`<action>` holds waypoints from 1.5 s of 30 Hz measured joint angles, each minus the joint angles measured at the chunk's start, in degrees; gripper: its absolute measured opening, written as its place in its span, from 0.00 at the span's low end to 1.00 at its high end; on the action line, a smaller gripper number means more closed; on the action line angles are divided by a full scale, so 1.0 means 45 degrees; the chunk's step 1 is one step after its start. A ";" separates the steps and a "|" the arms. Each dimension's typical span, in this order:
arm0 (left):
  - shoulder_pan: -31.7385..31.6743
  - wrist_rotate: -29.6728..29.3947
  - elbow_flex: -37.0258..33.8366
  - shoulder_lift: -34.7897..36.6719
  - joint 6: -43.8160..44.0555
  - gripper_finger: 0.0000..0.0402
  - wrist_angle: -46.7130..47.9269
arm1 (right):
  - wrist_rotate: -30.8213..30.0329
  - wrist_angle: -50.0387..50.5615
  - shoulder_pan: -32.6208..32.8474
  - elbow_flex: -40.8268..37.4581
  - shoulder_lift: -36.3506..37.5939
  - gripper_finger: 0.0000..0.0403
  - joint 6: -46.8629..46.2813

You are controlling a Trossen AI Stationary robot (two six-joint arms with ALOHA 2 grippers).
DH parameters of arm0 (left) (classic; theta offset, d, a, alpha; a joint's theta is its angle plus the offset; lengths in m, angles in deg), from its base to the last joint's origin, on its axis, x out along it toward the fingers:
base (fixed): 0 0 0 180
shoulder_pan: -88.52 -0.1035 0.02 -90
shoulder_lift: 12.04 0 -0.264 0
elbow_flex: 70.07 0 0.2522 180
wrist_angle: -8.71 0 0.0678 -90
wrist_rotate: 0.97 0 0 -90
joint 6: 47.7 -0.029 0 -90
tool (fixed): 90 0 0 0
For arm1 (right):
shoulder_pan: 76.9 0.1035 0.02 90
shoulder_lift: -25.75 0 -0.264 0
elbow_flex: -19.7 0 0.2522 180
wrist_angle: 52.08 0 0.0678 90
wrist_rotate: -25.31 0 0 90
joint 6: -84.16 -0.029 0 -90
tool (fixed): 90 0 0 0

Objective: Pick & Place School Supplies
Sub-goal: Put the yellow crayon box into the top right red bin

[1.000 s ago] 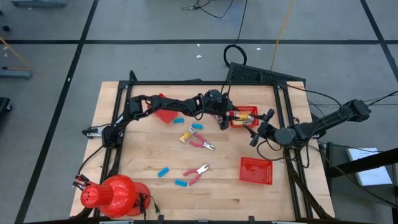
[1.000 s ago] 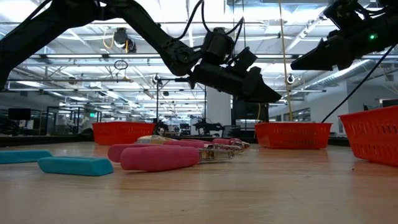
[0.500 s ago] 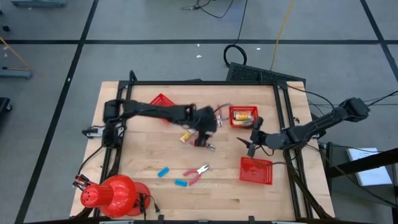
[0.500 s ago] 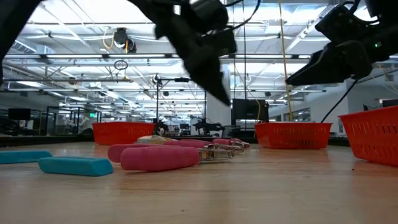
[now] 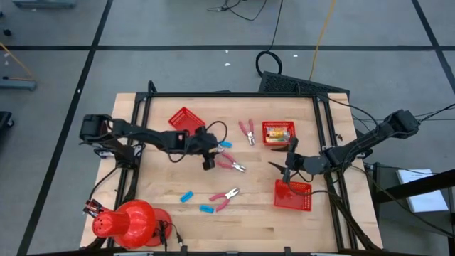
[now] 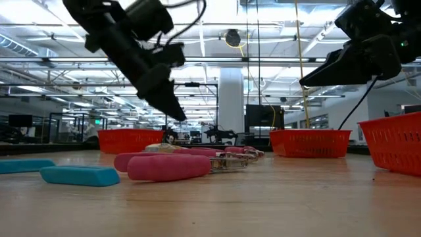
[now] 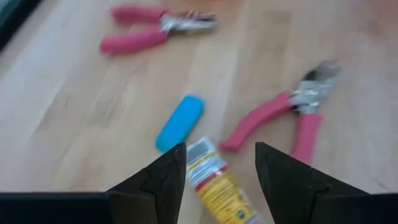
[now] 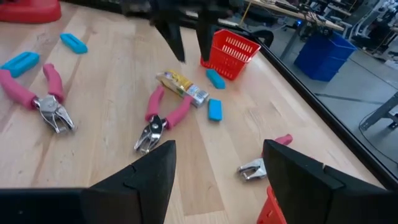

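My left gripper (image 5: 207,162) (image 7: 221,168) hangs open just above a yellow-and-white packet (image 7: 219,186) that lies flat on the table. Its fingers stand on either side of the packet, clear of it. Beside the packet lie a light-blue eraser (image 7: 180,121) and red-handled pliers (image 7: 292,112) (image 5: 232,164). More pliers (image 5: 247,130) (image 5: 226,197) and erasers (image 5: 187,196) (image 5: 207,209) lie scattered about. My right gripper (image 5: 284,167) (image 8: 217,180) hovers open and empty over the table's right part, near a red basket (image 5: 293,194).
A red basket (image 5: 278,132) holding yellow packets stands at the far right. Another red basket (image 5: 185,117) is at the far left. A red dome-shaped object (image 5: 128,222) sits at the near left corner. Bare wood (image 5: 249,227) lies along the near edge.
My left gripper has swung fast from beside the far right basket toward the table's left and near side, tipping downward, and now hangs over the yellow packet. Pliers now show beside that basket where it stood. My right gripper has drifted a little toward the near edge.
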 joint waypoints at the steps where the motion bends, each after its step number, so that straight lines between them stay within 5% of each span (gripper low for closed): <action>1: -0.0041 -0.0001 -0.0010 -0.0015 0.0363 0.49 0.0158 | -0.0005 0.0017 0.0000 -0.0003 0.0000 0.57 0.0008; 11: 0.0177 0.0490 0.0027 -0.0277 0.2548 0.53 0.0358 | -0.0005 0.0128 0.0000 -0.0005 0.0000 0.57 -0.0020; 37: -0.0068 0.0291 0.0066 -0.2867 0.3553 0.55 -0.0737 | -0.0005 0.0015 0.0000 -0.0010 0.0000 0.56 0.0418; 41: 0.0033 -0.0059 0.0047 -0.2909 0.3382 0.48 -0.1132 | -0.0005 0.0015 0.0000 -0.0010 0.0000 0.56 0.0398; 45: 0.0112 -0.0525 0.0032 -0.2936 0.2985 0.30 -0.1240 | -0.0010 0.0015 0.0000 -0.0010 0.0000 0.56 0.0306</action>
